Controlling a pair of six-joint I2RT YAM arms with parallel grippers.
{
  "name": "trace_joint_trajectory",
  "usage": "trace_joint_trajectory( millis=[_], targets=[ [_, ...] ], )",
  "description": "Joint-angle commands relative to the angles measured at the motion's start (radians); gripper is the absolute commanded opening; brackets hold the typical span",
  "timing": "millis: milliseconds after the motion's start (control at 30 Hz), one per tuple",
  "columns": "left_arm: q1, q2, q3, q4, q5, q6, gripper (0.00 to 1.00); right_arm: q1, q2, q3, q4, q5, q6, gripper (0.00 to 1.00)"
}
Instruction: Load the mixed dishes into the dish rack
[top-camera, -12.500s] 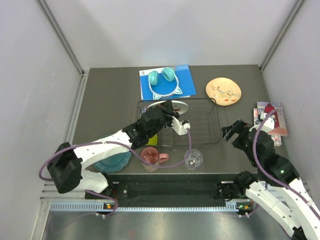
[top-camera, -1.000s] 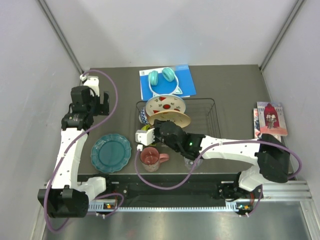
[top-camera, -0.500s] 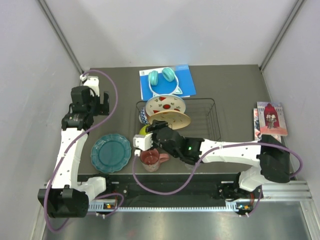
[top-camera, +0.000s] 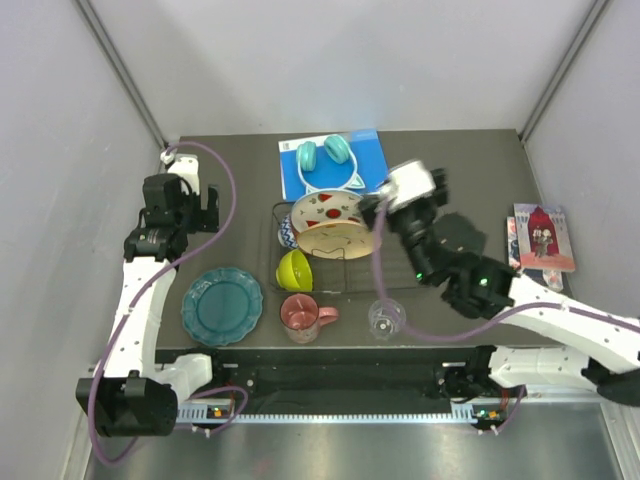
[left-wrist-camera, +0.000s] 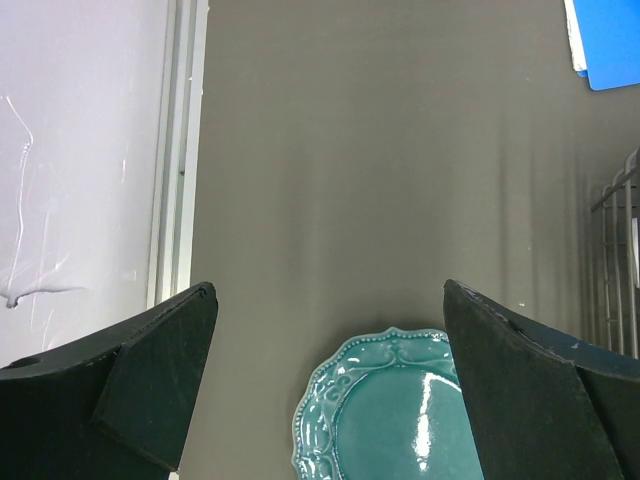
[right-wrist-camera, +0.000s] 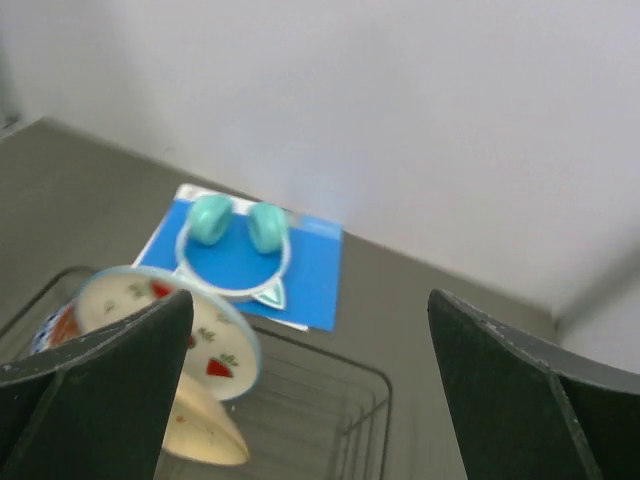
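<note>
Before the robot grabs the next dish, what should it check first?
1. Left hand open with nothing in it: ok.
2. Right hand open with nothing in it: ok.
3. Green bowl sitting inside the rack: ok.
4. Every dish loaded: not ok. The teal plate, mug and glass are on the table, outside the rack.
5. Free room in the rack: ok, on its right side.
6. Glass has nothing inside: cannot tell.

No text, label, brand, number or sign can be read anywhere; print on the picture card (top-camera: 541, 238) at the right is too small to be made out.
</note>
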Motion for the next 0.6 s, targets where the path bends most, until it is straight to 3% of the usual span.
trace_joint_trajectory(
  millis=[0,67,200,367,567],
  targets=[
    [0.007,-0.02,0.006,0.064,0.004,-0.014,0.99,-0.255,-0.055,-0.072,-0.224,0.223,0.61,1.0],
    [0.007,-0.019,0.014,0.062,0.008,-0.011,0.99,-0.333,-0.07,-0.106,-0.289,0.146,0.711,1.0],
    [0.007,-0.013,0.031,0.056,0.003,-0.011,0.99,-0.405,-0.035,-0.206,-0.231,0.104,0.772,1.0],
    [0.007,-0.016,0.031,0.056,-0.005,0.0,0.99,-0.488,0.161,-0.158,-0.31,0.121,0.886,1.0],
    [0.008,-0.023,0.023,0.054,-0.006,0.004,0.99,-0.566,0.25,-0.183,-0.295,0.088,0.94,1.0]
  ],
)
